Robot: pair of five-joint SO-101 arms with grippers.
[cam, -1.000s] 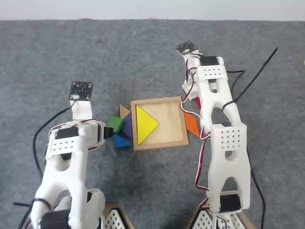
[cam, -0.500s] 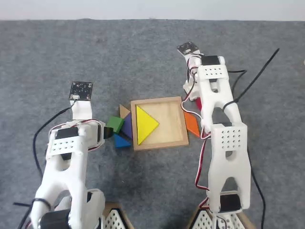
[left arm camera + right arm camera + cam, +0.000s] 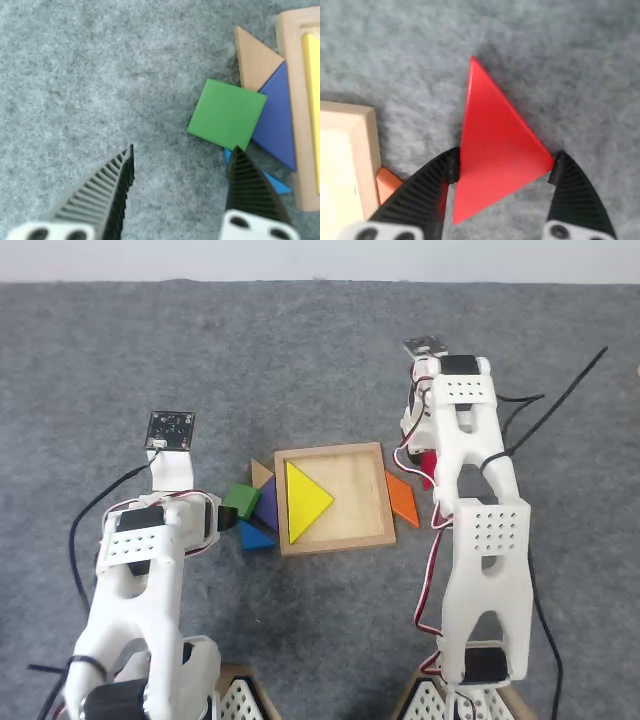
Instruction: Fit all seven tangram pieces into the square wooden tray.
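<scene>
Your right gripper (image 3: 505, 162) has its jaws spread fairly wide and closed against the red triangle (image 3: 492, 140). One fingertip (image 3: 451, 165) bears on the piece's long edge and the other meets the opposite corner, while the far point of the triangle juts out ahead of the tips. You cannot tell whether the piece is lifted off the grey carpet (image 3: 300, 360) or resting on it. On the side of the finger at the long edge, a corner of the wooden tray (image 3: 367, 145) sits near, with a sliver of the orange parallelogram (image 3: 387, 182) tucked beside it. Your left gripper (image 3: 182, 165) has its jaws wide apart and holds nothing. The green square (image 3: 227, 114) lies just ahead of one fingertip (image 3: 239, 162), which overlaps the square's nearest corner. Beyond the square, the tan triangle (image 3: 255, 60) and the indigo triangle (image 3: 277, 125) lie against the tray's outer wall. The blue triangle (image 3: 274, 184) peeks out beside that same finger. From above, this cluster sits between the left gripper and the tray. The yellow triangle (image 3: 303, 500) lies inside the tray along the wall nearest that gripper. The orange parallelogram rests just outside the opposite wall, near the right arm.
</scene>
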